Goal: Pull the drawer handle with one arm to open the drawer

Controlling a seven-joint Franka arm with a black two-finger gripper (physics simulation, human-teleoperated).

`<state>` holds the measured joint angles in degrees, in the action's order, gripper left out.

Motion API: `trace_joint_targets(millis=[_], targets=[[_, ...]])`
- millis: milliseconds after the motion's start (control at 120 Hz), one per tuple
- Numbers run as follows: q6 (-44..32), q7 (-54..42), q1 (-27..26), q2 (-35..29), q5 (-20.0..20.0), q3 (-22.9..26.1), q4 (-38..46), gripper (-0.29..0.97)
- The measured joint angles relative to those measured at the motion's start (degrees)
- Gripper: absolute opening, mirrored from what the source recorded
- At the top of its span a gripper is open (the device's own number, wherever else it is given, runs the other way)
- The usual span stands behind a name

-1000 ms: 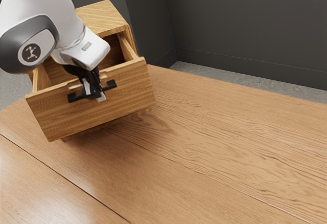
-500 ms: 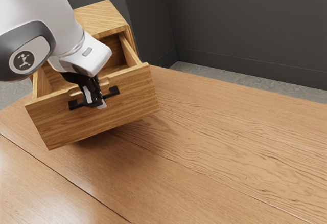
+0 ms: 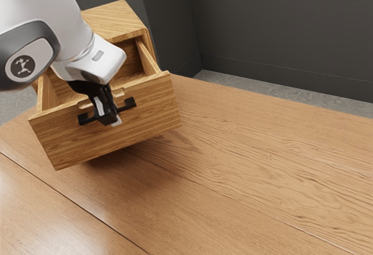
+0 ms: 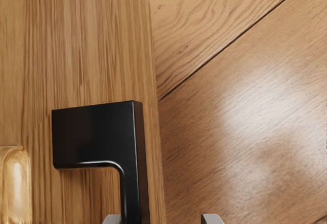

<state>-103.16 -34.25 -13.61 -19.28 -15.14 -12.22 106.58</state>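
**Claw hooking the handle, drawer standing well out**

The white arm point(image 3: 41, 28) is reaching in from the exterior view's left. Its claw point(image 3: 108, 118) is pointing down over the black handle point(image 3: 127, 102) on the front of the drawer point(image 3: 116, 135). The claw is sitting released, not clamped. In the wrist view the inner finger point(image 4: 112, 220) is lying right against the handle's bar on the drawer-front side, and the outer finger point(image 4: 212, 219) is standing apart from the bar. The drawer is sticking far out of the wooden cabinet point(image 3: 113, 19) with its inside showing. Its front is hanging over the wooden surface point(image 3: 245, 173).
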Motion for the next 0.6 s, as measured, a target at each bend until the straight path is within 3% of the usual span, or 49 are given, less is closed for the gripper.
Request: trace_joint_targets(millis=[117, 250, 350, 467, 600], targets=[[0.86, 0.19, 0.14, -0.63, 0.18, 0.06, -2.34, 0.27], [6.06, 0.04, 0.3, 1.69, 1.86, -0.12, -13.33, 0.36], [13.32, -1.52, 1.8, 9.56, 5.39, -1.45, -26.64, 0.42], [22.47, -4.95, 8.89, 19.73, 11.36, -2.29, -39.22, 0.52], [29.34, -8.43, 12.81, 23.0, 14.24, -2.34, -43.41, 0.59]])
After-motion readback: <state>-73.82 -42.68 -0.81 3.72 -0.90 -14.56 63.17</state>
